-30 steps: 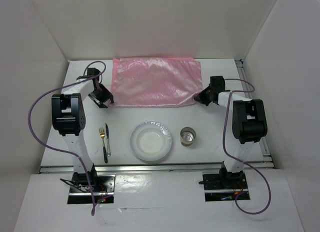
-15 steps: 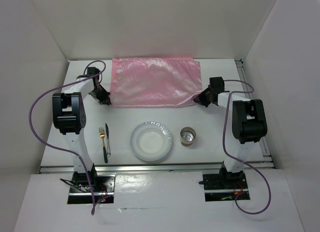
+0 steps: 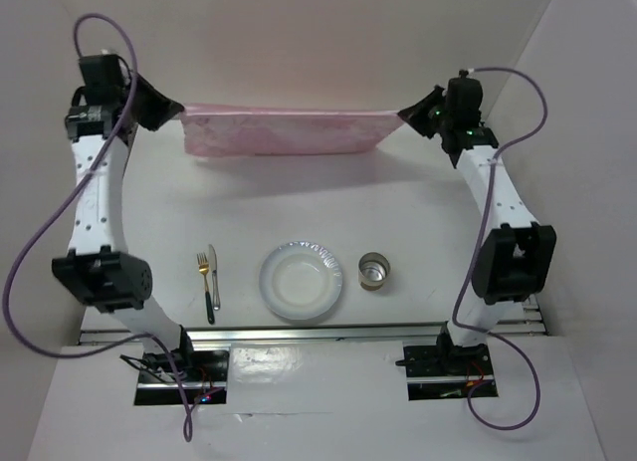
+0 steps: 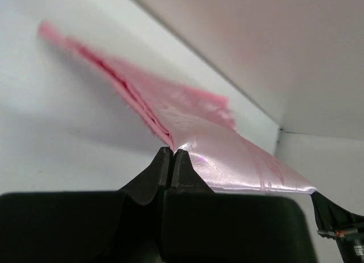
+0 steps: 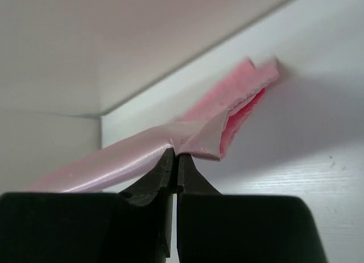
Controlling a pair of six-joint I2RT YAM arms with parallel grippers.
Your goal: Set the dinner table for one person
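left hand (image 3: 178, 111) + right hand (image 3: 406, 114): each pinching a pink mat (image 3: 284, 130) corner | plate (image 3: 302, 252) beside cup (image 3: 375, 271) | cup inside unclear

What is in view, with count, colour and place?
dinner table: one, white, under everything
pink mat: one, pink, held up across the far end
plate: one, white, near centre
fork: one, gold, left of plate
knife: one, silver, beside fork
cup: one, metallic, right of plate
arms: two, white and black, left and right
left end effector: one, black, shut on mat's left corner
right end effector: one, black, shut on mat's right corner
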